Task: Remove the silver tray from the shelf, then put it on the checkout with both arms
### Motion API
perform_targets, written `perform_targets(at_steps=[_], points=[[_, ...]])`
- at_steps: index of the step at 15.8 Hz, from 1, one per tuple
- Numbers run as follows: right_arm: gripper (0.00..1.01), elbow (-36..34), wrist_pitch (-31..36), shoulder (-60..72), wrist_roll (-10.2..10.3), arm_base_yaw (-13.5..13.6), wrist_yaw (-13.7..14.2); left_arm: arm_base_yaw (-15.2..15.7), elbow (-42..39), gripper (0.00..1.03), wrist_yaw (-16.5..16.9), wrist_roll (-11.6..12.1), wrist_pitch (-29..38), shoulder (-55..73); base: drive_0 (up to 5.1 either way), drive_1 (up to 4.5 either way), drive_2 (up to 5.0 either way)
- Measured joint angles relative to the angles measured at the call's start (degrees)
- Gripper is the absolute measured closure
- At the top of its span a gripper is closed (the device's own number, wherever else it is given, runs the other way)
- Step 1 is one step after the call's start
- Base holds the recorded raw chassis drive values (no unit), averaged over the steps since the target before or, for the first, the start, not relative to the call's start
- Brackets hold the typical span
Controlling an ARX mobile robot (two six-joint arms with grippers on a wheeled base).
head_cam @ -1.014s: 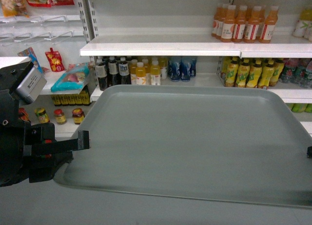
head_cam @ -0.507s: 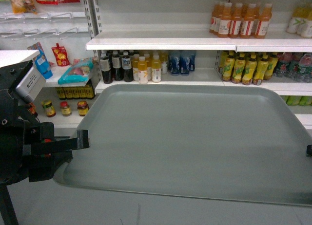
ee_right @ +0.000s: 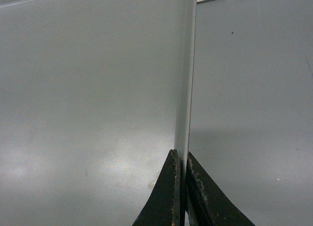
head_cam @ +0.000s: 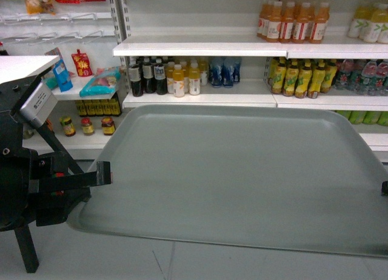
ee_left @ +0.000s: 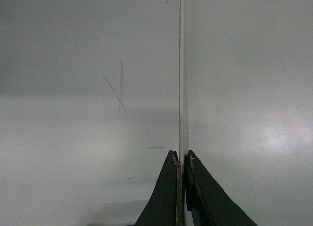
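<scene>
The silver tray (head_cam: 242, 177) hangs between our fingers, its rim clamped edge-on by the left gripper (ee_left: 182, 162) and right gripper (ee_right: 181, 160); the shelf (head_cam: 200, 48) has shrunk slightly since a second ago; we judge we are backing away, checkout unseen.

the silver tray (head_cam: 242, 171) is up in the air, held level, matte grey-green, nothing on it, its low rim and rounded corners in plain sight. the left gripper (head_cam: 104, 173) pinches its left edge, the right gripper (ee_right: 181, 169) clamps the right edge. behind it stands the shelf (head_cam: 200, 48), glossy white.
</scene>
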Motion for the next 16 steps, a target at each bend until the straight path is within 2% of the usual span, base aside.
perform_targets(at_steps=[16], points=[[0.98, -0.15, -0.07, -0.04, 0.0, -0.09, 0.09, -0.11, -0.07, 1.0, 0.13, -0.11, 0.13, -0.11, 0.1, -3.71, 3.9]])
